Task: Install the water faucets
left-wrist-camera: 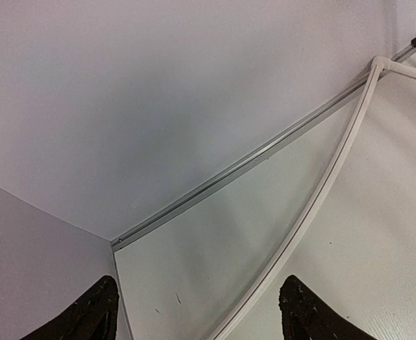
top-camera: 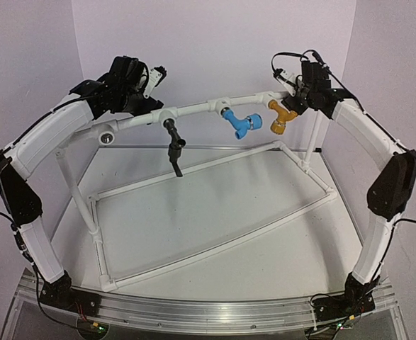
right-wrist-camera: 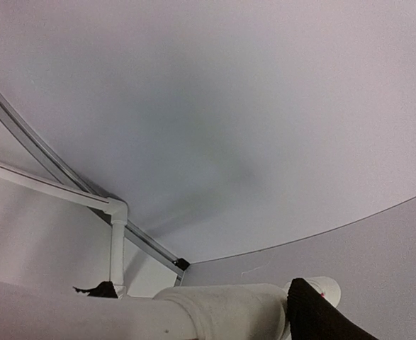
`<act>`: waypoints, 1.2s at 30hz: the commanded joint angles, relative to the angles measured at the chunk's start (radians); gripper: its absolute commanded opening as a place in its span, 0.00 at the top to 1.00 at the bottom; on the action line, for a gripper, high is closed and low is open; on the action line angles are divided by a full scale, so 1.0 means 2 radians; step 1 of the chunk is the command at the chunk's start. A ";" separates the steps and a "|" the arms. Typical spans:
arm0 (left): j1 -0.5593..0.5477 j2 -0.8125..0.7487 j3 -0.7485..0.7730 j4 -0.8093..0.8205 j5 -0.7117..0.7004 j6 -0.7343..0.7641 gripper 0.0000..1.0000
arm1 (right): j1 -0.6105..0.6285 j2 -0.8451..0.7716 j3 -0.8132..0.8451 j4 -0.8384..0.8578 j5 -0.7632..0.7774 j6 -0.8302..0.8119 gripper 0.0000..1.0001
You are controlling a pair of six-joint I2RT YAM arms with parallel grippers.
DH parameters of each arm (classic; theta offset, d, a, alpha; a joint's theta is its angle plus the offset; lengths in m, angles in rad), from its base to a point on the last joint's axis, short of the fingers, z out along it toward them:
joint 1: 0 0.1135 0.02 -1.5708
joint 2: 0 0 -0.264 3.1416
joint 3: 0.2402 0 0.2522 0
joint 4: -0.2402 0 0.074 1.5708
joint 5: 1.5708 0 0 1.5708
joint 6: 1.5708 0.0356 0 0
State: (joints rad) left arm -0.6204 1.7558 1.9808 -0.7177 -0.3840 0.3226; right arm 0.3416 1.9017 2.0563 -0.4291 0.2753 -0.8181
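Note:
Three faucets hang from the top rail of the white pipe frame (top-camera: 193, 108) in the top view: the black faucet (top-camera: 173, 145) on the left, the blue faucet (top-camera: 237, 124) in the middle, the yellow faucet (top-camera: 281, 117) on the right. My left gripper (top-camera: 145, 106) is by the rail's left end, left of the black faucet. In the left wrist view it (left-wrist-camera: 197, 312) is open and empty, and no faucet shows there. My right gripper (top-camera: 296, 95) is at the rail's right end, beside the yellow faucet. It (right-wrist-camera: 208, 308) is open, with its fingers either side of a white pipe fitting (right-wrist-camera: 222, 304).
An open socket fitting (top-camera: 107, 137) sits at the frame's left corner. The frame's lower pipes (top-camera: 215, 212) lie on the white table, and one (left-wrist-camera: 335, 177) shows in the left wrist view. A corner elbow (right-wrist-camera: 117, 209) and a metal rail (right-wrist-camera: 52, 166) stand by the back wall.

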 commanded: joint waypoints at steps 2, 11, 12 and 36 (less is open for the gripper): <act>-0.016 -0.021 0.002 -0.017 0.027 -0.019 0.22 | 0.010 -0.124 -0.089 0.088 -0.052 0.038 0.19; -0.017 -0.004 0.019 -0.019 0.007 -0.028 0.19 | 0.011 -0.285 -0.246 0.067 -0.057 -0.016 0.09; -0.016 -0.002 0.024 -0.022 0.006 -0.030 0.18 | 0.011 -0.302 -0.255 0.059 -0.061 -0.013 0.09; -0.003 0.038 0.118 -0.060 0.016 -0.066 0.10 | 0.167 -0.331 -0.228 -0.076 -0.095 -0.082 0.11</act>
State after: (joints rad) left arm -0.6254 1.8122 2.1541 -0.8226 -0.3735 0.2148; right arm 0.5868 1.2571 1.5669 -0.5950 -0.0551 -0.8988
